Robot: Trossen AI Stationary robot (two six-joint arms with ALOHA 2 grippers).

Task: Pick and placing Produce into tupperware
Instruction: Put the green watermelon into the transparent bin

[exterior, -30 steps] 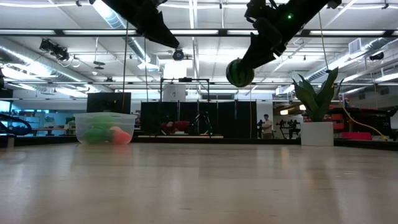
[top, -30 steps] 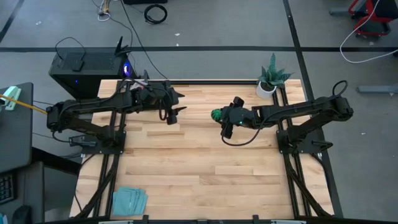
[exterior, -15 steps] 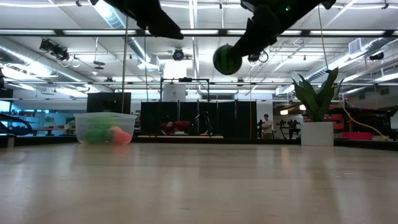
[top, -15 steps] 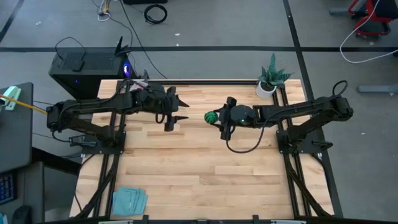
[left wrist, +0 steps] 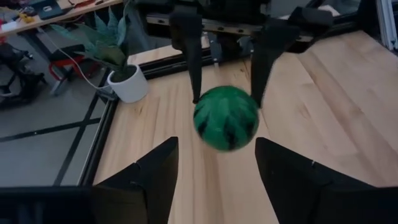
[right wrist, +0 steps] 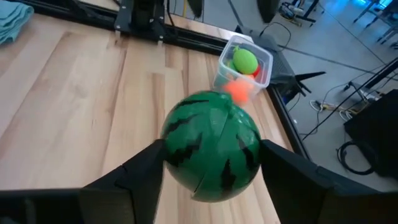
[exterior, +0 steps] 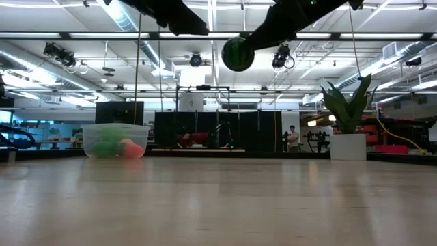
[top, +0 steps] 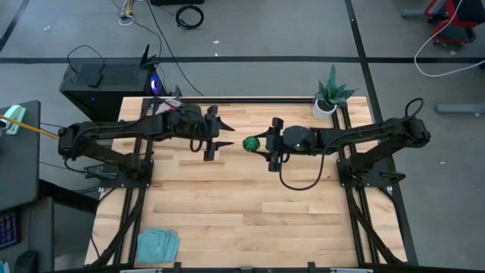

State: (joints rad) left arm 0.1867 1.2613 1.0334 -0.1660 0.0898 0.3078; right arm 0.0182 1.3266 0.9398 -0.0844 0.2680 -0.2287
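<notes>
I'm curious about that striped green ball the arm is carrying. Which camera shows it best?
The right wrist view: the dark green striped ball fills it, between the right gripper fingers. The left wrist view shows it blurred, the high and low views small.

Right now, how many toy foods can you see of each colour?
Green: 2, the dark green striped ball and the light green ball
Orange: 1, the orange piece
Red: 1, the red piece
Total: 4 in sight; the clear tub may hide more.
</notes>
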